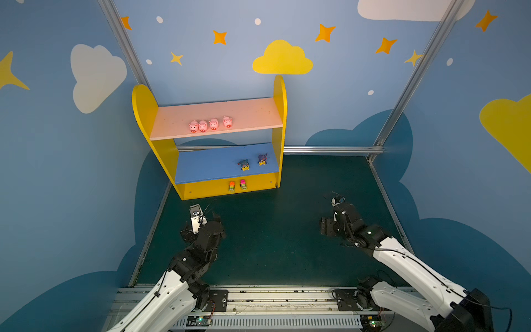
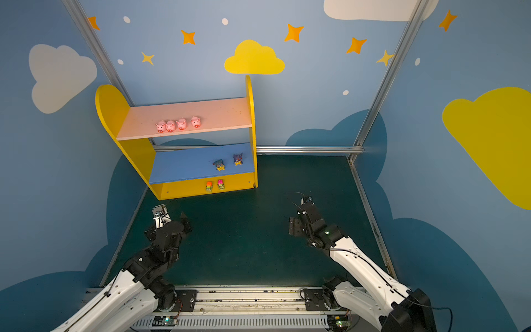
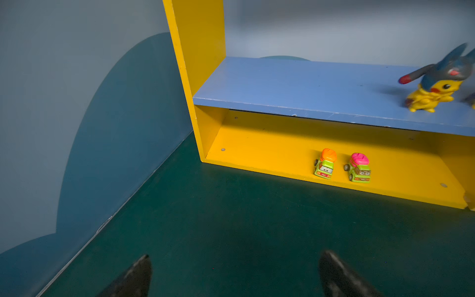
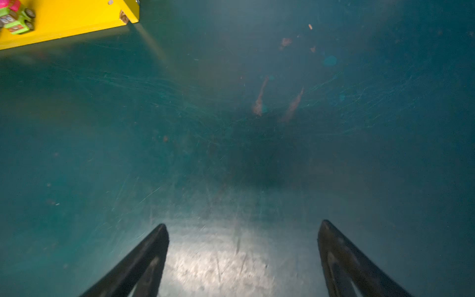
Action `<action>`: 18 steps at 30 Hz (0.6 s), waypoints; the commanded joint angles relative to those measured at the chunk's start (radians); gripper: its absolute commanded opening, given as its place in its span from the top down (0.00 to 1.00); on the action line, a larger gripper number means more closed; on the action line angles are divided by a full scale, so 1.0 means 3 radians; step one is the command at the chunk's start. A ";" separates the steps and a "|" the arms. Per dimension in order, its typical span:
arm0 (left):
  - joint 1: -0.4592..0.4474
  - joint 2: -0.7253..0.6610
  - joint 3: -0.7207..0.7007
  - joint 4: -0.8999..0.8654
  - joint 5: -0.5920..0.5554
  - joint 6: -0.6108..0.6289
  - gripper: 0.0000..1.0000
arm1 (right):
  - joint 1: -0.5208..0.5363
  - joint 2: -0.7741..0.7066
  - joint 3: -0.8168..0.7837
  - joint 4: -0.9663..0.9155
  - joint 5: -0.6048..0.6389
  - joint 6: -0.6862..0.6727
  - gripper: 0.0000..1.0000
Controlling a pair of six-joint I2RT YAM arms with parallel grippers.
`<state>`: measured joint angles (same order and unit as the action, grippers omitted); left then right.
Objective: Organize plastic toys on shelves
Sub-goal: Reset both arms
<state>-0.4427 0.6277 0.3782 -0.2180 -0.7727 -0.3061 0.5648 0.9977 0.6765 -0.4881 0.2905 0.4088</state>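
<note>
I call it sorted: pigs [image 1: 213,124] on the pink upper board [image 1: 253,115], yellow figures [image 1: 244,164] on the blue board [image 1: 207,166], green cars [image 1: 232,186] on the yellow base [image 1: 207,191], my left tool [image 3: 236,255] and right tool [image 4: 243,224] gaping empty over the worktop [image 1: 273,244].

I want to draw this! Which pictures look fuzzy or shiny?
Right wrist view: a shiny white glare on the green table between dark fingers. Left wrist view: the yellow figure looks smeary, the green cars sharp. Both top views: evenly lit, clear.

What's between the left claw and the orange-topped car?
From the left gripper: bare green tabletop, then the yellow base's front edge before the car; the left wrist view shows it.
</note>
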 commanded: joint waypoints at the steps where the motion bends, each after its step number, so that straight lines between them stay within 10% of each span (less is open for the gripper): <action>1: 0.0353 0.0115 -0.0141 0.0783 0.0527 0.0209 0.00 | -0.0046 -0.0068 -0.0230 0.0345 0.0067 -0.0140 0.11; 18: 0.1591 0.1847 -0.0046 0.2078 0.1791 0.0227 0.00 | -0.0409 -0.0517 -0.0986 0.2053 0.0620 -0.1133 0.10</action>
<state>0.0231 1.1172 0.3298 0.3187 -0.3164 -0.2382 0.4648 0.8761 0.4042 0.0154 0.4271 0.1341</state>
